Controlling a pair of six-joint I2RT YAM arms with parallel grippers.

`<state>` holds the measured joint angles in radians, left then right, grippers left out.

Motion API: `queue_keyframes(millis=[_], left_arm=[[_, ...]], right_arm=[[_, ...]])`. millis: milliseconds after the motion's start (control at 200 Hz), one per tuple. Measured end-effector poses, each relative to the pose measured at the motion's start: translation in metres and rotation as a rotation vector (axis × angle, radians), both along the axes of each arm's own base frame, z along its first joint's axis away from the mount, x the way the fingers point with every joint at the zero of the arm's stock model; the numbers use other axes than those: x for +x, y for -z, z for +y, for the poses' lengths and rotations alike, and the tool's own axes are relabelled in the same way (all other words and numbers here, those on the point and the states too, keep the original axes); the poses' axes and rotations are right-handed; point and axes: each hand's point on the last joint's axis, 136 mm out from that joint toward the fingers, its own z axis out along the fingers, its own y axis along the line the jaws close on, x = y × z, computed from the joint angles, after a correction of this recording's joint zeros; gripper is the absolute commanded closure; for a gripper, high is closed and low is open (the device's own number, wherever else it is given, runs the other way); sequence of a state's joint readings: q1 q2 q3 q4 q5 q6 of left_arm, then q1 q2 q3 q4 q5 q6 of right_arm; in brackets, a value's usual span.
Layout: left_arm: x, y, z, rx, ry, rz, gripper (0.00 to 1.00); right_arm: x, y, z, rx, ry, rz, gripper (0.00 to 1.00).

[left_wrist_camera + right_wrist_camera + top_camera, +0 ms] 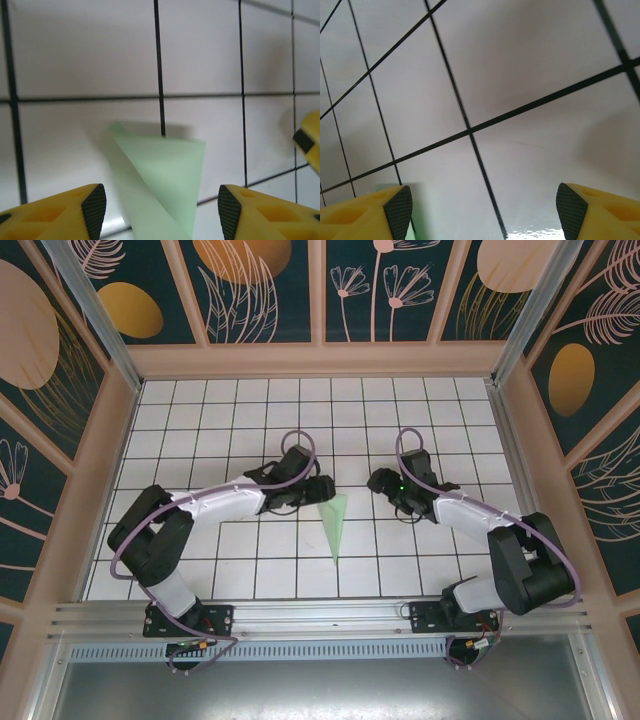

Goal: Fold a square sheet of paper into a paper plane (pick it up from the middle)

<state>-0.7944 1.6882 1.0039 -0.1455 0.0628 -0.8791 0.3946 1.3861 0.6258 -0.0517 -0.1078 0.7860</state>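
The square sheet of paper is folded into a slim pale-green paper plane [335,526] that lies on the white grid table, wide end toward the back and nose pointing at the near edge. My left gripper [320,490] hovers just left of its wide end. In the left wrist view the plane [167,180] lies below and between the yellow fingers [94,209], which stand wide apart and touch nothing. My right gripper [379,480] is a tile to the right of the plane, open over bare tiles [484,212]; a green sliver of paper [419,227] shows beside its left finger.
The table [250,420] is walled by a wooden frame, with patterned panels behind. A yellow fingertip of the other gripper [311,145] shows at the right edge of the left wrist view. Both arms reach inward from their bases at the near rail [320,615].
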Motion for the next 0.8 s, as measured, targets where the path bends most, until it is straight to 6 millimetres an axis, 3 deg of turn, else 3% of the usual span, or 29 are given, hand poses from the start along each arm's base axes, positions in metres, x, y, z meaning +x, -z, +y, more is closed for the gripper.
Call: queue_keyframes(millis=[225, 520, 796], left_arm=[[-0.023, 0.021, -0.026, 0.084, 0.026, 0.046, 0.47], [-0.038, 0.037, -0.013, 0.178, -0.006, 0.094, 0.62], [-0.039, 0.029, -0.002, 0.171, -0.071, 0.086, 0.8]], right_arm=[[0.001, -0.001, -0.004, 0.002, 0.02, -0.002, 0.21], [0.001, -0.001, -0.004, 0.002, 0.02, -0.002, 0.22], [0.0, -0.001, -0.003, 0.005, 0.018, -0.001, 0.23]])
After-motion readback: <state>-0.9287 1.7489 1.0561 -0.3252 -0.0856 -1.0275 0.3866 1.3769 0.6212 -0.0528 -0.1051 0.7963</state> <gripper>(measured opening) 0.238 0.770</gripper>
